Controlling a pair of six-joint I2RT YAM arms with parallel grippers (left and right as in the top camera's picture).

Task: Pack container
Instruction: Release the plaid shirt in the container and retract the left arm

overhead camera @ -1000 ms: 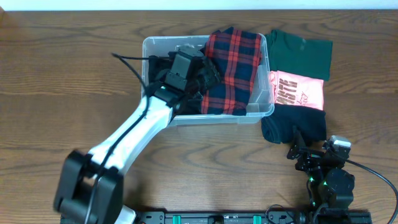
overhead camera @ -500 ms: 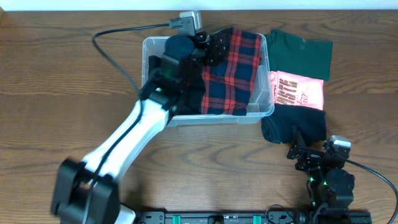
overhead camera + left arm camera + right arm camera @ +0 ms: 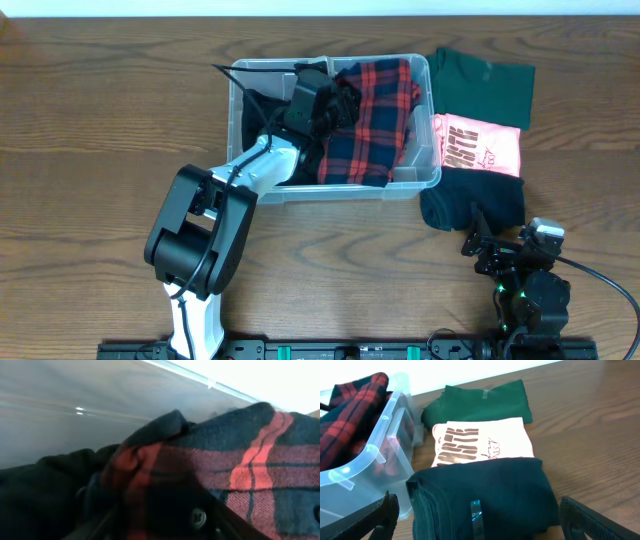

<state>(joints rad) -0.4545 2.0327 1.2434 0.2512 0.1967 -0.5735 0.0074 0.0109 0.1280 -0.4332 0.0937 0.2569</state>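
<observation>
The container [image 3: 350,190] is a clear bin at mid-table. A red plaid shirt [image 3: 372,120] lies in its right half, inside the far rim. A black garment [image 3: 260,118] lies in its left half. My left gripper [image 3: 335,98] is inside the bin at the plaid shirt's left edge. In the left wrist view its fingers [image 3: 160,527] are part open at a bunched fold of the plaid shirt [image 3: 240,460], with the bin wall [image 3: 75,400] behind. My right gripper [image 3: 490,250] is open and empty at the table's front right; it also shows in the right wrist view [image 3: 480,522].
To the right of the bin lie three folded shirts in a row: green [image 3: 485,78] farthest, pink printed [image 3: 480,145] in the middle, dark [image 3: 475,200] nearest. The dark shirt [image 3: 485,490] lies just ahead of my open right fingers. The bin corner [image 3: 370,475] is to their left.
My left arm swung and its wrist rose toward the far rim, then came down into the bin. The plaid shirt's left edge has shifted. The right arm has not moved.
</observation>
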